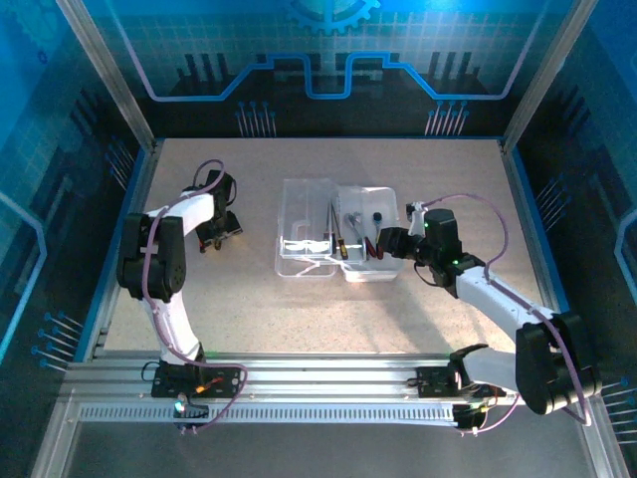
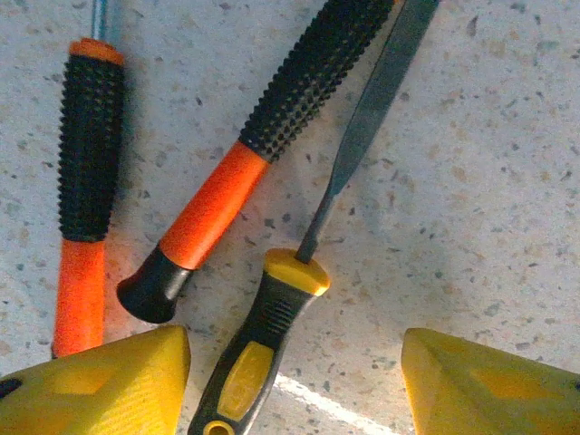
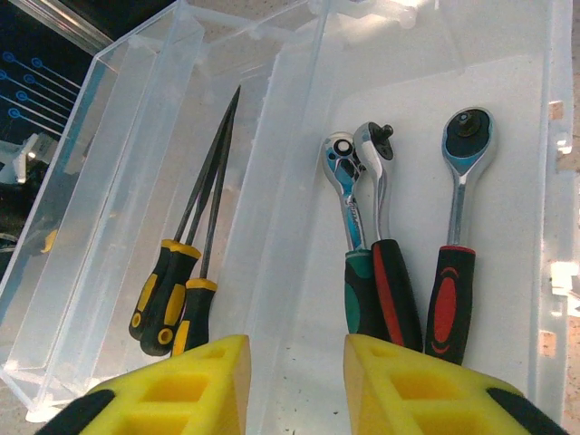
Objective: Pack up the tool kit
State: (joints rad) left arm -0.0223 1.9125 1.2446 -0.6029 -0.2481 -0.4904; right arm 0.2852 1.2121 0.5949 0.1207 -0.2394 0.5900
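The clear tool kit case (image 1: 299, 194) lies open mid-table. Inside it, three yellow-black files (image 3: 168, 294) rest in the left half and three ratchet wrenches (image 3: 390, 272) with green, red and black handles in the right half. My right gripper (image 3: 297, 385) hovers open over the case's right edge, with nothing between its fingers. Left of the case, my left gripper (image 1: 217, 237) is open low over the table. A yellow-black file (image 2: 267, 322) lies between its fingers (image 2: 100, 385), close to the left one. Two orange-black screwdrivers (image 2: 217, 204) (image 2: 86, 181) lie beside it.
The speckled tabletop (image 1: 328, 309) stretches in front of the case. Metal frame rails and blue walls (image 1: 119, 189) bound the table on the left, right and back. The arm bases sit on the rail (image 1: 328, 378) at the near edge.
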